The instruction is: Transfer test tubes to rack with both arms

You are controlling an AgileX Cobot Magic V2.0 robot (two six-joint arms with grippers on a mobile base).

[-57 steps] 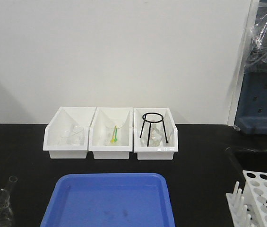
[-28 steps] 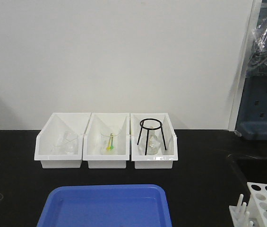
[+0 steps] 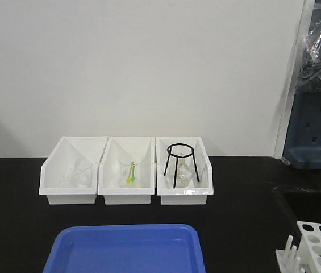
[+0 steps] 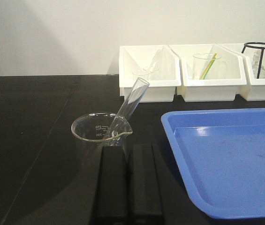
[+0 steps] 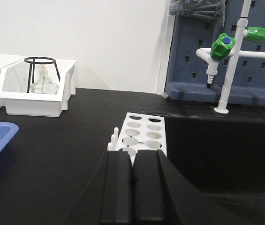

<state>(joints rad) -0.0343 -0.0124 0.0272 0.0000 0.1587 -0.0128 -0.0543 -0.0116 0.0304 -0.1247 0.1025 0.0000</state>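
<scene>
A test tube [image 4: 131,101] is being propped slantwise in the beaker [image 4: 94,133] near the counter [image 4: 29,117]'s front left corner, just ahead of the left hand [image 4: 128,149], which is being held narrow, fingers together on nothing. The rack [image 5: 144,131] is being stood toward the front right corner, directly before the right hand [image 5: 132,157], likewise pinched together and empty.

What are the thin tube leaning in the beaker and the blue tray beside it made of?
The slender clear test tube looks like glass: see-through, glossy, with a rimmed mouth. The shallow blue tray seems moulded plastic: opaque, even colour, rounded rim, soft sheen. Neither is certain from looks alone.
</scene>
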